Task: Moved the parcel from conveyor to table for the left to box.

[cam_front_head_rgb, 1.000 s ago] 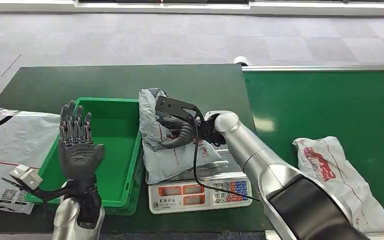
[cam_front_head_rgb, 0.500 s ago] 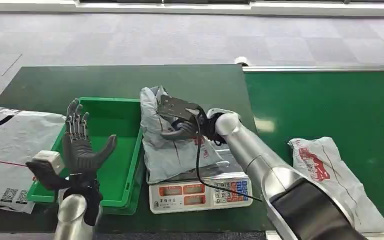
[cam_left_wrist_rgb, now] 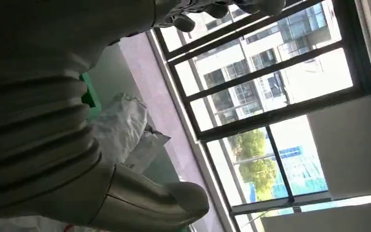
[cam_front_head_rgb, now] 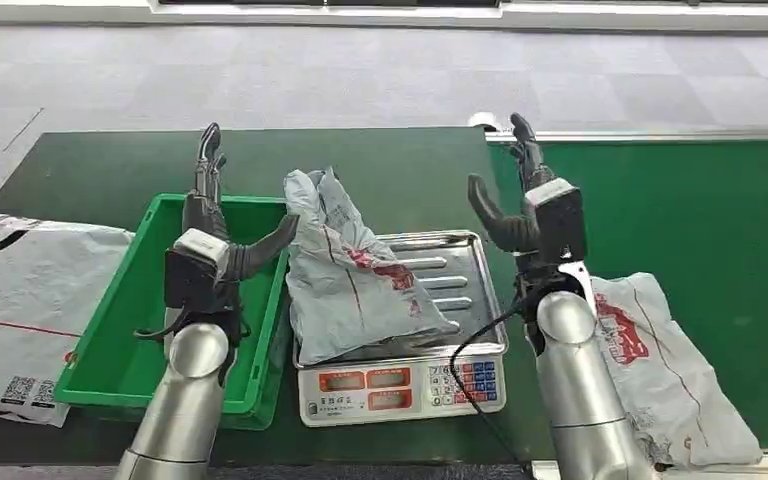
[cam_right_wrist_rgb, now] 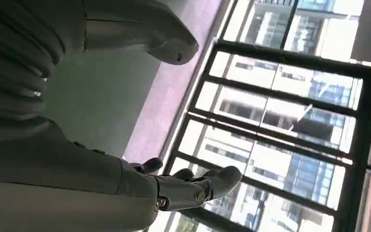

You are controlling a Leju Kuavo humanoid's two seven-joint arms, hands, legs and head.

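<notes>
A crumpled grey parcel [cam_front_head_rgb: 352, 276] with red print lies on the steel pan of the scale [cam_front_head_rgb: 460, 290], its upper end leaning toward the green box [cam_front_head_rgb: 130, 330]; a piece of that parcel [cam_left_wrist_rgb: 121, 128] shows in the left wrist view. My right hand [cam_front_head_rgb: 522, 195] is raised upright above the pan's right edge, fingers spread, holding nothing. My left hand [cam_front_head_rgb: 215, 225] stands upright over the box's right side, thumb stretched toward the parcel, empty too. Both hands are apart from the parcel.
A second white parcel [cam_front_head_rgb: 660, 360] with red print lies on the green conveyor [cam_front_head_rgb: 680, 210] at the right. A large white mail bag [cam_front_head_rgb: 20, 300] lies left of the box. The scale's display and keypad [cam_front_head_rgb: 400, 385] face me at the table's front edge.
My right hand has let go of the grey parcel and risen to the right. My left hand turned and moved up and right, closer to the parcel. The parcel stays on the scale.
</notes>
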